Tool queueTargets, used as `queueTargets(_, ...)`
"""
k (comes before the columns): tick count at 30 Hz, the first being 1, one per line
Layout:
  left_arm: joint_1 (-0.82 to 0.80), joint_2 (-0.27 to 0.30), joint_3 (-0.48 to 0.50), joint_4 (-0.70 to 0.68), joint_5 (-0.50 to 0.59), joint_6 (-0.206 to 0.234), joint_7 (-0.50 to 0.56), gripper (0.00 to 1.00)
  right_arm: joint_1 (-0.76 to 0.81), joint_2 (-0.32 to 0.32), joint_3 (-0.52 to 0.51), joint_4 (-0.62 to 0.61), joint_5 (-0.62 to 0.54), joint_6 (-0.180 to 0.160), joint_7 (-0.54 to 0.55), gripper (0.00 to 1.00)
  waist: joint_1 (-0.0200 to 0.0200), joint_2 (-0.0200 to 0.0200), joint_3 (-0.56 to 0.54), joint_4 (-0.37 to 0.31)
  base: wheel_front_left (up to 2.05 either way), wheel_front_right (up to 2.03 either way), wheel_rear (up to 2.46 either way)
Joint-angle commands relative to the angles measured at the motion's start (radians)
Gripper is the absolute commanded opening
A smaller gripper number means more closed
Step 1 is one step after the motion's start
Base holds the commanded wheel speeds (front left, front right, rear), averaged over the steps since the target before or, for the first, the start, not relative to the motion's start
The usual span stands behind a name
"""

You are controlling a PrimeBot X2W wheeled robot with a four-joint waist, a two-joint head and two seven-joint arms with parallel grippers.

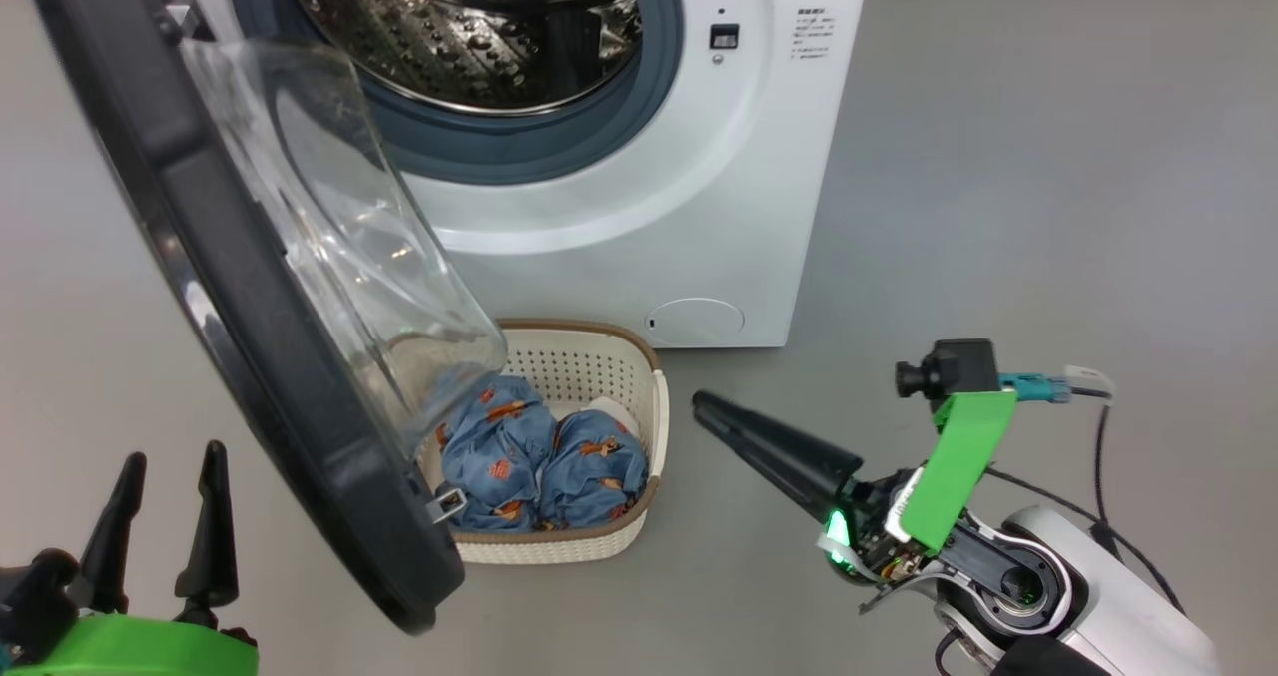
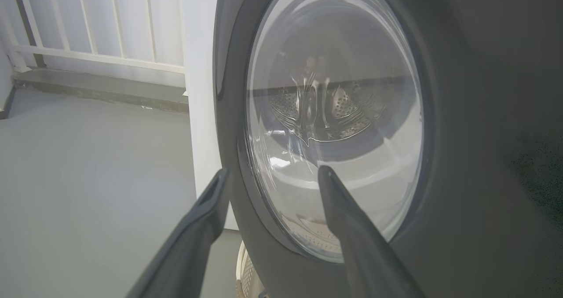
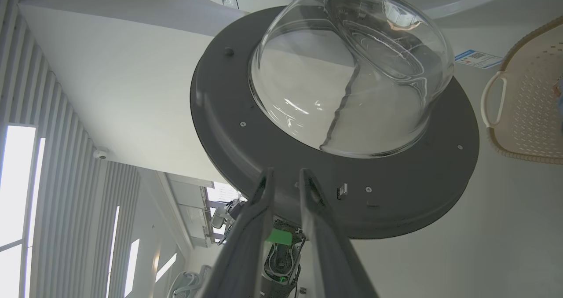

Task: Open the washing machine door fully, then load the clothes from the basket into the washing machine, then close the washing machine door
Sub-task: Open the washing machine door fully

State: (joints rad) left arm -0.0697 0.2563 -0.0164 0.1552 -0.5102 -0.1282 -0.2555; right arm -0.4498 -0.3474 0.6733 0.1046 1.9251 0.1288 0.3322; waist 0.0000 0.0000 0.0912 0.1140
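Head view: door (image 1: 240, 317) hangs open, black rim running from upper left down to bottom centre, glass bowl (image 1: 339, 227) bulging right over the basket's left end. Washer (image 1: 699, 207) is behind, steel drum (image 1: 469, 27) exposed. Basket (image 1: 584, 366) sits on the floor (image 1: 998, 207) just in front of the washer, and the clothes (image 1: 539, 466) are inside as two blue printed bundles side by side. Left claw (image 1: 174, 453) is at lower left, fingers spread, pinching nothing, just left of the door rim. Left wrist view: the spread fingers frame the door's outer edge; cannot tell if they touch. Right claw (image 1: 699, 398) is right of the basket, tips aimed at it, near but apart. Right wrist view: fingers narrowly parted, nothing between, pointing at the door's inner face.
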Motion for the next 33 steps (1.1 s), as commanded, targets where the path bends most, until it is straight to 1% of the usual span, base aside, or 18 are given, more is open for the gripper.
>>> queueTargets(1,-0.013,0.022,0.042,-0.027,0.012,-0.003,-0.006,1.0,0.016,-0.001,-0.008,-0.03,-0.018,0.002,-0.023,1.0,0.0,0.0,-0.015,-0.016,0.0,0.0,0.0)
queueTargets(2,-0.01,0.019,0.042,-0.03,0.016,-0.003,-0.006,1.0,0.025,-0.002,-0.024,-0.029,-0.052,0.002,-0.063,1.0,0.0,0.0,-0.021,-0.024,0.0,0.0,0.0)
queueTargets(7,-0.003,0.013,0.042,-0.034,0.018,-0.003,-0.006,1.0,0.035,-0.003,-0.04,-0.017,-0.17,0.002,-0.166,1.0,0.0,0.0,-0.028,-0.043,0.0,0.0,0.0)
queueTargets(10,-0.002,0.013,0.043,-0.031,0.017,-0.003,-0.006,1.0,0.032,-0.003,-0.049,0.005,-0.261,0.002,-0.248,1.0,0.0,0.0,-0.029,-0.052,0.0,0.0,0.0)
queueTargets(17,0.0,0.017,0.044,-0.032,0.016,-0.003,-0.006,1.0,-0.019,0.005,-0.058,0.143,-0.545,0.002,-0.5,1.0,0.0,0.0,-0.029,-0.068,0.0,0.0,0.0)
queueTargets(19,0.001,0.017,0.043,-0.033,0.018,-0.003,-0.006,1.0,-0.04,0.01,-0.069,0.2,-0.634,0.002,-0.551,1.0,0.0,0.0,-0.03,-0.071,0.0,0.0,0.0)
queueTargets(23,0.002,0.015,0.041,-0.034,0.023,-0.003,-0.006,1.0,-0.065,0.035,-0.107,0.284,-0.817,0.002,-0.587,1.0,0.0,0.0,-0.032,-0.073,0.0,0.0,0.0)
queueTargets(26,0.004,0.013,0.04,-0.034,0.025,-0.003,-0.006,1.0,-0.067,0.072,-0.18,0.344,-0.962,0.002,-0.593,1.0,0.0,0.0,-0.036,-0.074,0.0,0.0,0.0)
queueTargets(31,0.017,0.006,0.042,-0.033,0.029,-0.003,-0.006,1.0,-0.031,0.149,-0.332,0.337,-1.255,0.002,-0.594,1.0,0.0,0.0,-0.05,-0.077,0.0,0.0,0.0)
queueTargets(33,0.021,0.002,0.041,-0.033,0.033,-0.003,-0.006,1.0,0.003,0.182,-0.388,0.317,-1.347,0.002,-0.594,1.0,0.0,0.0,-0.057,-0.076,0.0,0.0,0.0)
